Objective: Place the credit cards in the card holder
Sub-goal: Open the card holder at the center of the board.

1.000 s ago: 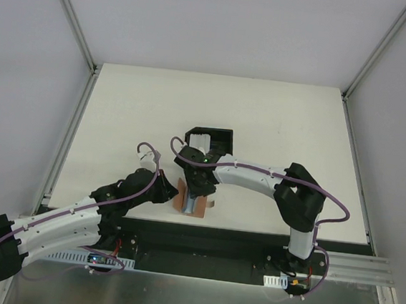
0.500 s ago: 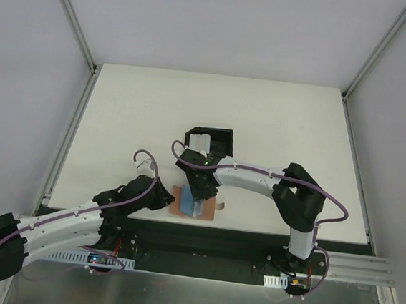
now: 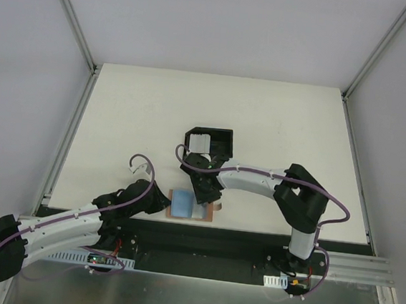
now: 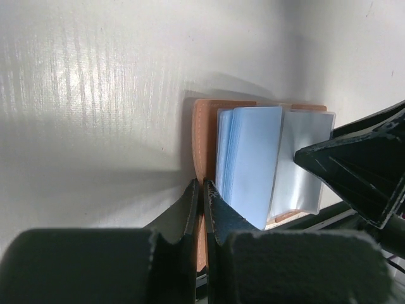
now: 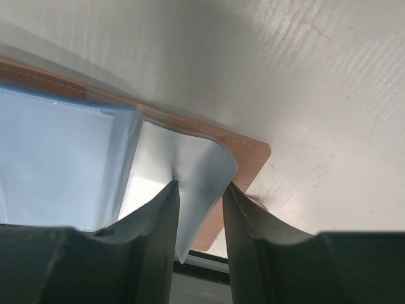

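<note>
White table (image 3: 278, 123): card holder (image 3: 191, 205) between end effectors.

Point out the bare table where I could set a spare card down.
Bare: the whole far half of the white table beyond the black open-sided plastic box, and both side strips. Crowded: the near-centre edge, where the tan leather card holder, its light blue cards and both grippers, left and right, meet.

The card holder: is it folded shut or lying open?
Open. The card holder lies flat, its blue sleeves exposed; the right gripper is part open around the edge of a clear sleeve.
</note>
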`<act>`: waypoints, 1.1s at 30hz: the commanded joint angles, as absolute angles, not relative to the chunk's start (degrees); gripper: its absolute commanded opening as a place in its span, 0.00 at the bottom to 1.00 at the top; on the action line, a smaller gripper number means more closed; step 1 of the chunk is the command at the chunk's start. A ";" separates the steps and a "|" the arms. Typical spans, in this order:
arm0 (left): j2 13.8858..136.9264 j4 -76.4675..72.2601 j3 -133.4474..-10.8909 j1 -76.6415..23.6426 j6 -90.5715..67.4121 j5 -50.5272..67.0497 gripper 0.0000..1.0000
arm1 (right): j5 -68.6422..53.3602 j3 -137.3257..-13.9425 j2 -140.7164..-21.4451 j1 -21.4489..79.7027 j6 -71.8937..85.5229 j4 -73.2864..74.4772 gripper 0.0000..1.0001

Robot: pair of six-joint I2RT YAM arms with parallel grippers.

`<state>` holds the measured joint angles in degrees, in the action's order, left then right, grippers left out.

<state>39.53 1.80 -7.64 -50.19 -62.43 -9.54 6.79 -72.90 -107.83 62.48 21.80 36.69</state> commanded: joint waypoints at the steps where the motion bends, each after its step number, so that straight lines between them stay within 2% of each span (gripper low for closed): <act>1: 38.67 2.64 -7.47 -50.36 -62.14 -10.72 0.00 | 8.00 -69.00 -102.66 61.26 21.53 37.44 0.37; 10: 38.58 2.55 -8.61 -50.36 -60.82 -10.55 0.00 | 6.15 -67.06 -102.22 61.08 21.36 36.56 0.35; 21: 38.50 2.64 -10.28 -50.19 -59.07 -9.93 0.00 | 8.08 -67.14 -101.60 61.26 19.60 38.58 0.26; 25: 38.32 2.46 -11.07 -50.36 -58.71 -9.93 0.00 | 5.46 -69.25 -101.95 61.08 17.32 37.45 0.24; 33: 38.76 2.46 -12.57 -50.36 -57.39 -10.02 0.00 | 5.27 -71.01 -99.58 60.91 16.97 36.04 0.27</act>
